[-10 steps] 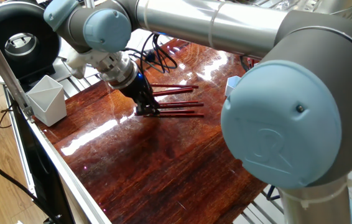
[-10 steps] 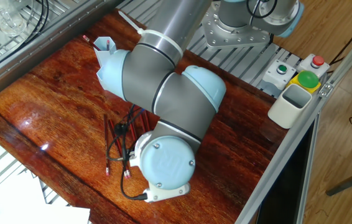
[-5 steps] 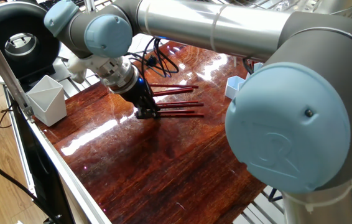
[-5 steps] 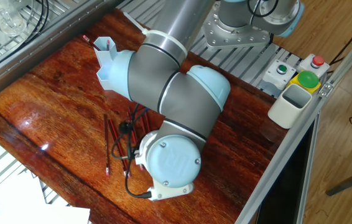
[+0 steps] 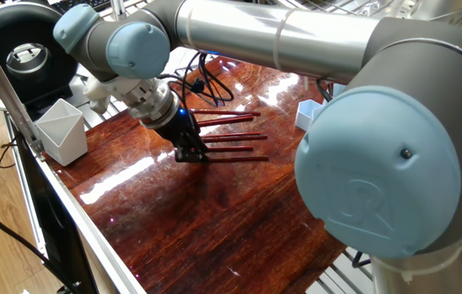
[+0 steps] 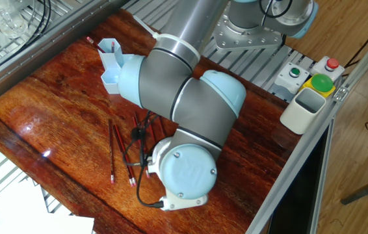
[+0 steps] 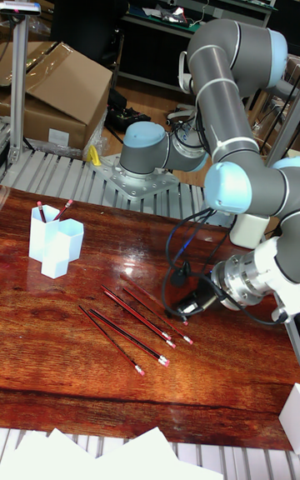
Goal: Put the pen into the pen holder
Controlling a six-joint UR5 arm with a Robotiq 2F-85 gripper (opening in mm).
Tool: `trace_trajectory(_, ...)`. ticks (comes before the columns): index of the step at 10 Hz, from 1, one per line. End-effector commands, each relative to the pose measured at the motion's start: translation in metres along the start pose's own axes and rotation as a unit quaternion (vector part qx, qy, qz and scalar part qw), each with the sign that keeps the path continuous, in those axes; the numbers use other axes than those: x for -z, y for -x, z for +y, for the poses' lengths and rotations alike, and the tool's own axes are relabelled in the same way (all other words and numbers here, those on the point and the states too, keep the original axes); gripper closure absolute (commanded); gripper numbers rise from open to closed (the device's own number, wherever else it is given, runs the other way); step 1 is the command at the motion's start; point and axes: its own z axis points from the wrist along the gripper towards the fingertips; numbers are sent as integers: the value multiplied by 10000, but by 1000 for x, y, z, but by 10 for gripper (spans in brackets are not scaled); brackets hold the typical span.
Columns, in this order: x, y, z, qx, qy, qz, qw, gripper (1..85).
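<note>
Several red pens [image 5: 235, 137] lie side by side on the wooden table; the other fixed view shows these pens [image 6: 112, 153] left of the arm, and the tall view has the pens [image 7: 132, 327] fanned out mid-table. My gripper [image 5: 191, 154] is down at their left ends, fingers spread and straddling the nearest pen [image 5: 243, 158] without closing on it. The gripper [image 7: 182, 310] is a dark shape in the tall view and is hidden behind the arm in the other fixed view. The light blue pen holder [image 5: 307, 114] [image 6: 110, 62] [image 7: 55, 243] stands apart, holding two pens.
A pale angular cup [image 5: 60, 131] [image 6: 304, 108] stands at the table's edge. A button box [image 6: 314, 77] sits beside it. Black cables [image 5: 202, 75] trail behind the gripper. White paper [image 7: 125, 453] lies at the front edge in the tall view.
The gripper has shifted slightly toward the nearest pen and lower, with the wrist swinging along. The nearest pen has moved slightly away from its neighbour.
</note>
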Motion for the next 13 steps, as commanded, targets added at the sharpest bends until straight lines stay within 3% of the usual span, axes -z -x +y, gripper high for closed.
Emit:
trace_trajectory(1, 2, -1, 7, -81, 68, 41, 9999, 583)
trace_trajectory(4, 1, 2, 7, -41, 68, 4, 10000, 583)
trace_trajectory(5, 0, 0, 3, 48, -36, 62, 10000, 583)
trace_trajectory(13, -7, -3, -7, 485, -225, 354, 9979, 580)
